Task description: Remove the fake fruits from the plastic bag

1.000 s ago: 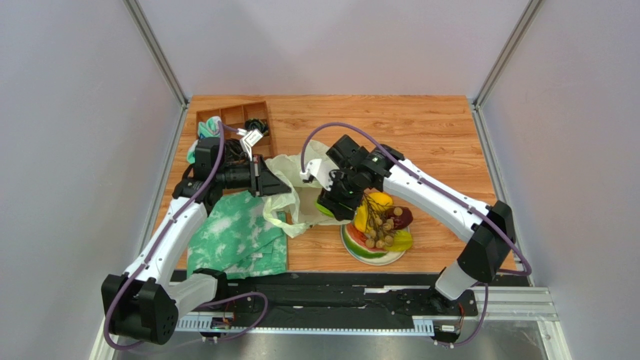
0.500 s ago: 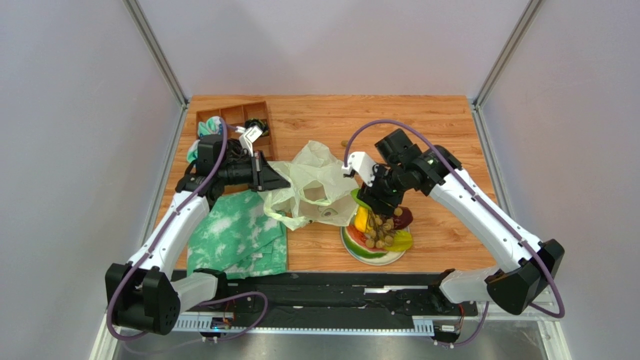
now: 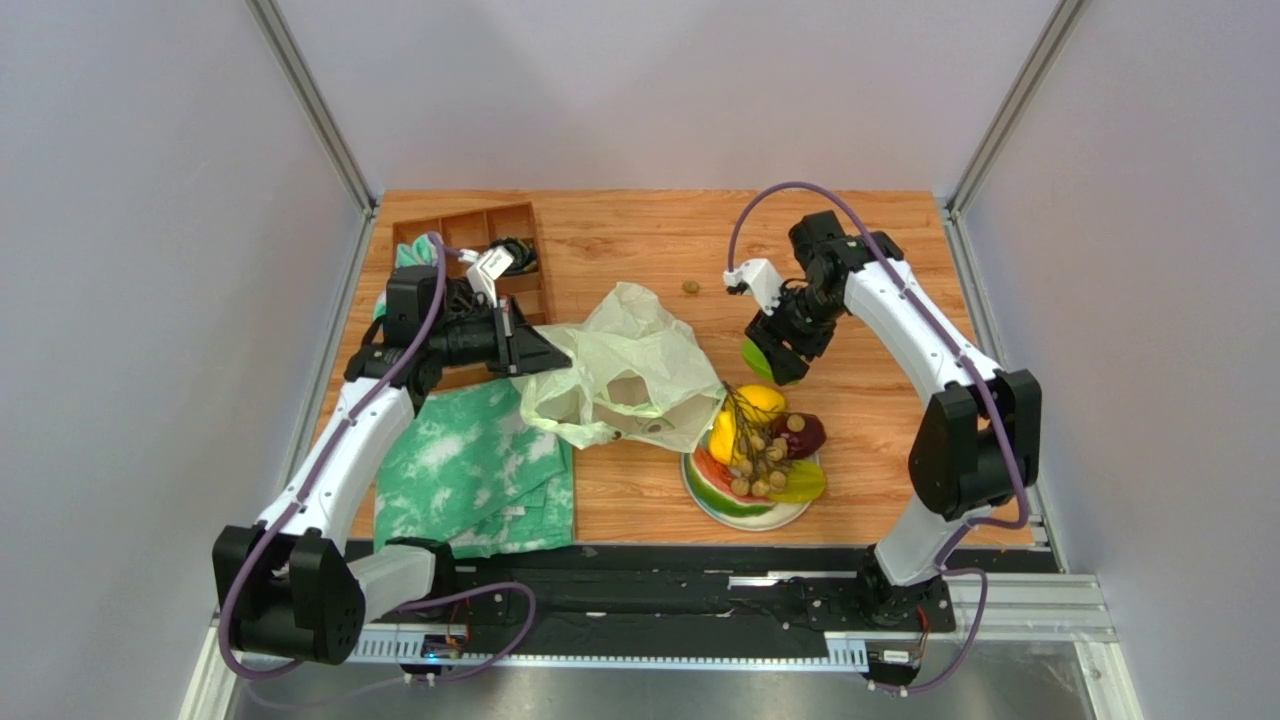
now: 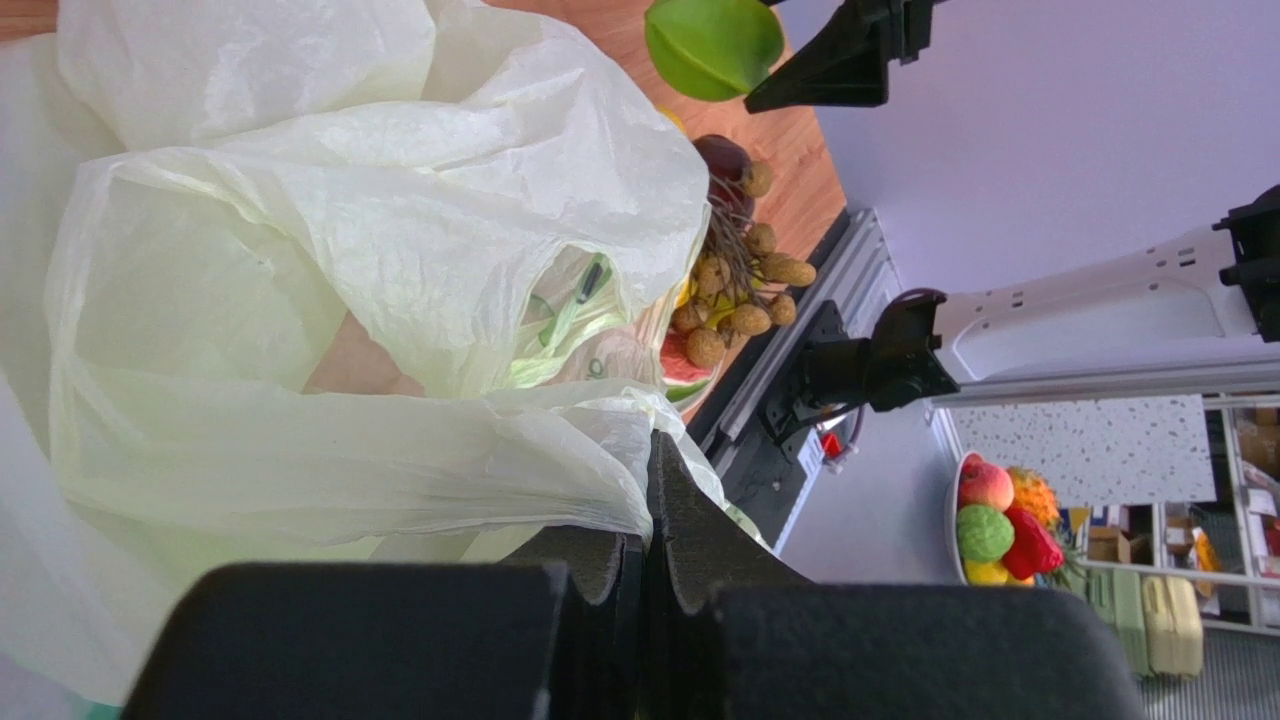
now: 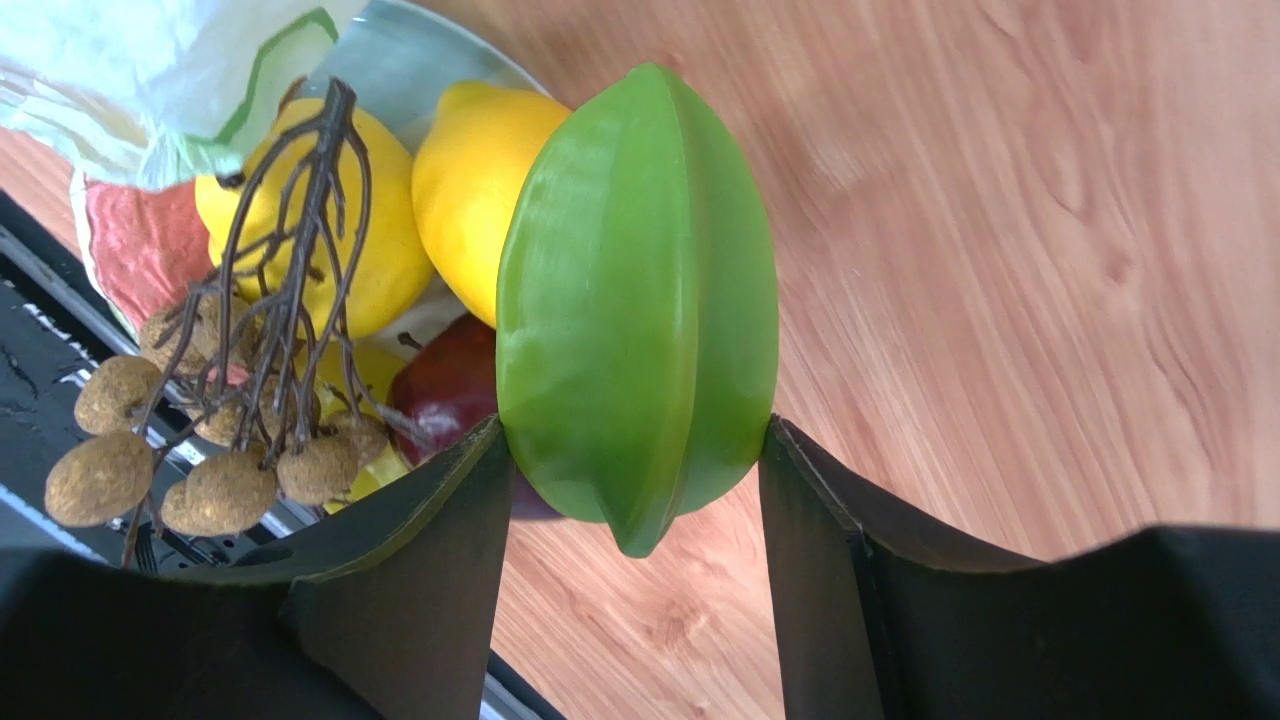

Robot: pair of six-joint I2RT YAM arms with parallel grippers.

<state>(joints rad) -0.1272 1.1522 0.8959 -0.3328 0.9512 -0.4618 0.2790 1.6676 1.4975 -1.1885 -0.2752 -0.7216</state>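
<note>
The pale yellow-green plastic bag (image 3: pixel 631 368) lies crumpled at mid table. My left gripper (image 3: pixel 544 357) is shut on its left edge, which is pinched between the pads in the left wrist view (image 4: pixel 649 465). My right gripper (image 3: pixel 769 354) is shut on a green ridged fruit (image 5: pixel 639 300) and holds it above the table, right of the bag. Below it, a plate (image 3: pixel 769 519) carries the lemon (image 3: pixel 759 401), dark red plum (image 3: pixel 806 435), brown ball bunch (image 3: pixel 759 458), watermelon slice (image 3: pixel 715 486) and a yellow-green fruit (image 3: pixel 806 480).
A green-and-white cloth (image 3: pixel 473 473) lies under the left arm. A wooden compartment tray (image 3: pixel 466 233) stands at the back left. One loose brown ball (image 3: pixel 691 285) lies on the wood behind the bag. A black rail runs along the near edge.
My right gripper has carried the green fruit from the bag's mouth back and to the right, away from the bag. The bag has spread out. My left gripper keeps its hold.
</note>
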